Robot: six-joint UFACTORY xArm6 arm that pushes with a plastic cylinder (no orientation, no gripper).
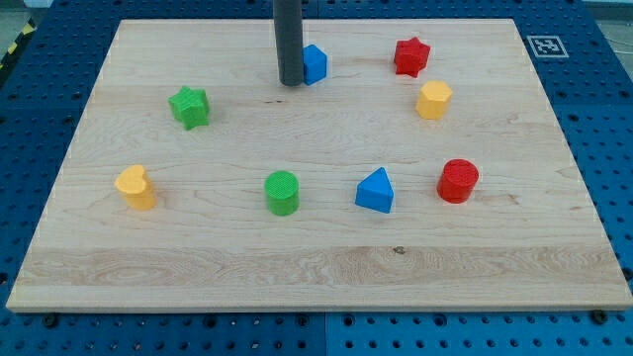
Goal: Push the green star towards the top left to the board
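Note:
The green star (189,107) lies on the wooden board (316,267), in the upper left part. My tip (291,83) is down on the board near the view's top centre. It stands well to the right of the green star and a little above it. It stands right beside the left side of a blue block (314,63), partly hiding it.
A red star (410,55) and a yellow block (433,100) lie at the upper right. A red cylinder (458,181), a blue triangle (375,190), a green cylinder (282,192) and a yellow block (135,187) lie in a row across the middle.

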